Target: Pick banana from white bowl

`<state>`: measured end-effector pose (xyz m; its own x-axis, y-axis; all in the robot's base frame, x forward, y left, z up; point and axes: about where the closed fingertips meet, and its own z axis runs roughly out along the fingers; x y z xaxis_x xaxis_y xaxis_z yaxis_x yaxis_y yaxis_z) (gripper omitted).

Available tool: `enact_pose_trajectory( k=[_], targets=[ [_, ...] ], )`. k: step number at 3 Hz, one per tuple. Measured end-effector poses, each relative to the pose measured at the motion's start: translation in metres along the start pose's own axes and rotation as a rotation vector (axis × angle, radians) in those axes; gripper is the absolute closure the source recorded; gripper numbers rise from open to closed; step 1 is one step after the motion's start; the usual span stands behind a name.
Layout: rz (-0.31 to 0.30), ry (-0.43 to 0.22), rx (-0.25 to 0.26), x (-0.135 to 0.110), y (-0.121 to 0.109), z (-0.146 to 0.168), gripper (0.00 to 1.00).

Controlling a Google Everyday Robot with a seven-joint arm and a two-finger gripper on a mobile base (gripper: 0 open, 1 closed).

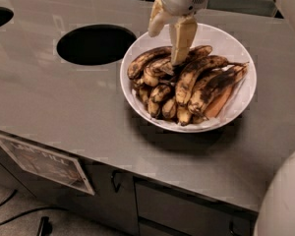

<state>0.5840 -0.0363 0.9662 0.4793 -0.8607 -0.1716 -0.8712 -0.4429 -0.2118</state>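
Bench (64, 127) nearest, with the white bowl (238, 41) sitting on it, heaped with other blackened bananas (206, 80). The banana (146, 62) lies at the pile's far-left, its long axis rising left to right. The end effector (166, 45) hangs at the far rim, spread wide and empty. Its right tip is down just right of the banana, so the target seems to lie between the tips.

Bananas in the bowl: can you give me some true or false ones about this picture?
The white bowl holds brown-spotted bananas. True.
A dark round hole lies beside the bowl. True.
The gripper hangs over that hole. False: it is over the bowl, open, with one finger down at the bananas.
The bowl sits on the floor. False: it sits on the grey countertop.
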Motion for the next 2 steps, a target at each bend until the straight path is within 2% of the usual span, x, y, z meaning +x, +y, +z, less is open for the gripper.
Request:
enact_pose_trajectory(
  k=[2],
  targets=[
    [0.0, 0.0, -0.002, -0.0006, 0.0014, -0.0003, 0.16]
  ],
)
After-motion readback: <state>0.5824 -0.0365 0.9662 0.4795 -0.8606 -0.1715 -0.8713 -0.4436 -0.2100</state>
